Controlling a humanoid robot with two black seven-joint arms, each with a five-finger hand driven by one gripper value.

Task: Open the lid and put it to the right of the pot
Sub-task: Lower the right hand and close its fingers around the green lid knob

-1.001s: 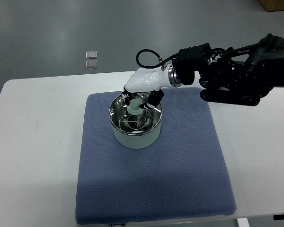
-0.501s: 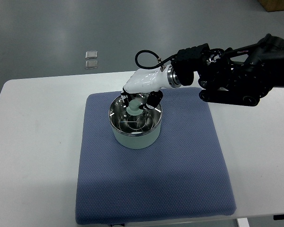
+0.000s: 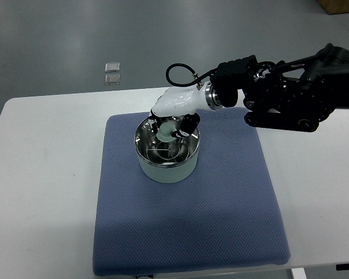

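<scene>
As the right hand (image 3: 173, 119) curls on the knob (image 3: 165, 133) | lid (image 3: 166, 150) sits directly below, frame centre | bare mat (image 3: 238, 174) lies right of pot (image 3: 166, 165)

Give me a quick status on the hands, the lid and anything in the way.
Right hand shut on lid knob; left not in view. Lid sits on pot. Blue mat bare right of pot.

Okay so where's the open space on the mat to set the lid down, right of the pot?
The blue mat is bare from the pot to its right edge, and all along the front. It is crowded only at the pot's rim, where the right hand grips the lid knob.
</scene>
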